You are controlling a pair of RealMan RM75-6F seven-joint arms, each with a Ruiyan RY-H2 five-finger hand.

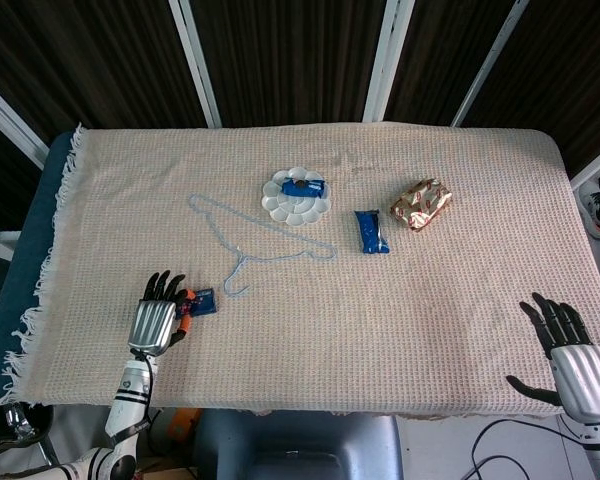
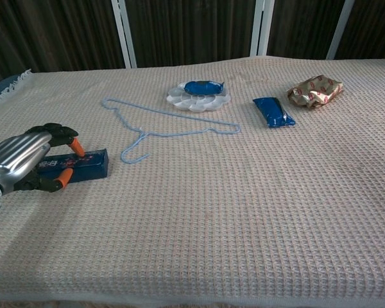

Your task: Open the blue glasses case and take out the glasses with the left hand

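The blue glasses case (image 1: 204, 300) (image 2: 85, 164) lies closed on the woven cloth near the table's front left. My left hand (image 1: 154, 322) (image 2: 24, 163) is on its left end. The orange-tipped fingers (image 2: 75, 146) curl over the top and the thumb presses the near side, so the hand grips the case. No glasses are visible. My right hand (image 1: 570, 355) rests at the front right corner with its fingers spread and nothing in it. It shows only in the head view.
A light blue wire hanger (image 1: 260, 245) (image 2: 173, 125) lies just right of the case. Further back are a white paint palette (image 1: 292, 208) (image 2: 208, 104) carrying a blue packet, another blue packet (image 1: 371, 231) (image 2: 274, 111) and a gold-and-red wrapped packet (image 1: 421, 203) (image 2: 315, 90).
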